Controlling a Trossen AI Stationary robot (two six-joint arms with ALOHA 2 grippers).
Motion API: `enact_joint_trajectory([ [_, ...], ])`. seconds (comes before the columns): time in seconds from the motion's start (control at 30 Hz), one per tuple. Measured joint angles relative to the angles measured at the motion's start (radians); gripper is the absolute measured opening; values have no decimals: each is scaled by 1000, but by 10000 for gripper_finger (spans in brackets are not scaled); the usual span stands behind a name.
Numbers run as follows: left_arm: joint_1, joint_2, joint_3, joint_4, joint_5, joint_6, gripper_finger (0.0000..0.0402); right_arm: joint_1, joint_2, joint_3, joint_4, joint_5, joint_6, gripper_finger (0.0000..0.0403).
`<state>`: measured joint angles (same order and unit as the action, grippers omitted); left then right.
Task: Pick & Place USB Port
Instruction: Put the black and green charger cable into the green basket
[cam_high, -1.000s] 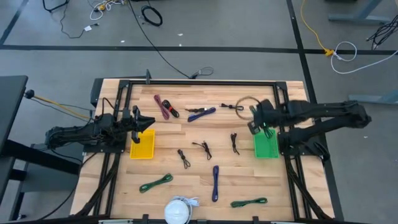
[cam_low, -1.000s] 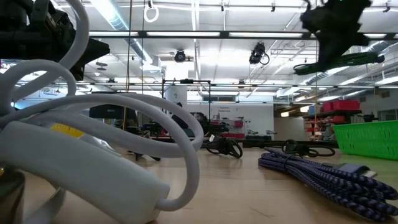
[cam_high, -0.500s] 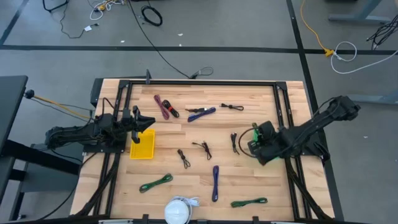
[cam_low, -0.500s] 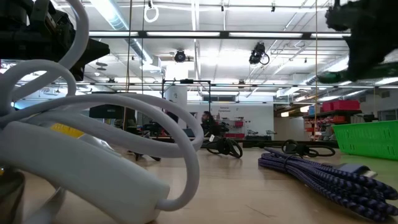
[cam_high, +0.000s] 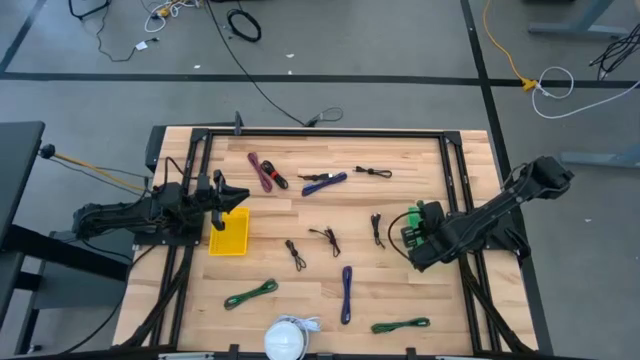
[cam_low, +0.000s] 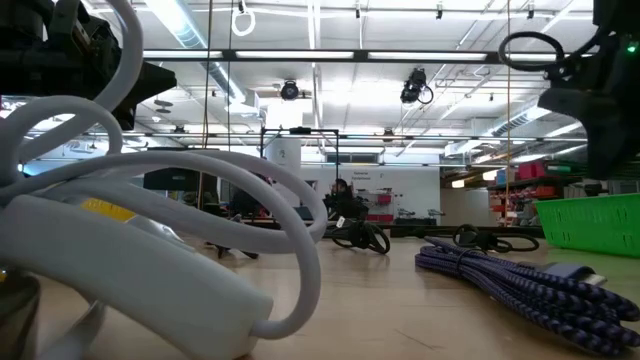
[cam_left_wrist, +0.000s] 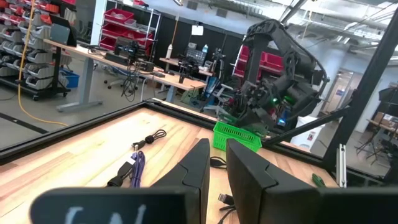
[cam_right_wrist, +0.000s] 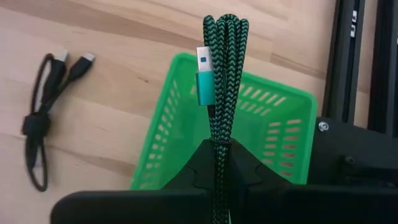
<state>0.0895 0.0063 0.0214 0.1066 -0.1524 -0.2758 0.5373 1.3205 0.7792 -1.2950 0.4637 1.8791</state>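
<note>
My right gripper (cam_right_wrist: 219, 149) is shut on a bundle of green braided USB cable (cam_right_wrist: 224, 74) with a blue plug (cam_right_wrist: 204, 62). It hangs over the green basket (cam_right_wrist: 273, 137) at the table's right side, and in the high view the gripper (cam_high: 413, 238) covers most of that basket (cam_high: 430, 214). My left gripper (cam_high: 236, 199) waits slightly open and holds nothing, at the left above the yellow basket (cam_high: 228, 234). Its fingers (cam_left_wrist: 199, 177) show close together in the left wrist view. My right gripper pinches the folded green cable bundle between its two fingers, at the bundle's lower part (cam_right_wrist: 219, 138). The fingers slant downward and lie along the bundle, which sticks out past the fingertips with its plug end foremost. The cable is lifted clear, above the green basket.
Loose cables lie across the wooden table: maroon (cam_high: 265, 172), blue (cam_high: 325, 182), several black (cam_high: 377, 229) ones (cam_high: 325, 238), blue (cam_high: 346, 292), green (cam_high: 250, 293) and green (cam_high: 400, 325). A white cable coil (cam_high: 285, 338) sits at the near edge. A black frame (cam_high: 455, 160) borders the table.
My right gripper has carried the green cable from the far right part of the table toward the near edge and down, rolling its wrist. It now stands over the green basket and covers most of it. The cable stays held and clear.
</note>
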Motion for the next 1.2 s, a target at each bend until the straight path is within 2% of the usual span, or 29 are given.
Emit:
enact_joint_trajectory([
  [0.3, 0, 0, 0, 0, 0, 1, 57, 0, 0, -43, 13, 8, 42, 19],
  [0.77, 0, 0, 0, 0, 0, 1, 57, -1, 0, -56, 16, 11, 49, 151],
  [1.2, 0, 0, 0, 0, 0, -1, 57, -8, 0, -56, 25, 15, 46, 160],
])
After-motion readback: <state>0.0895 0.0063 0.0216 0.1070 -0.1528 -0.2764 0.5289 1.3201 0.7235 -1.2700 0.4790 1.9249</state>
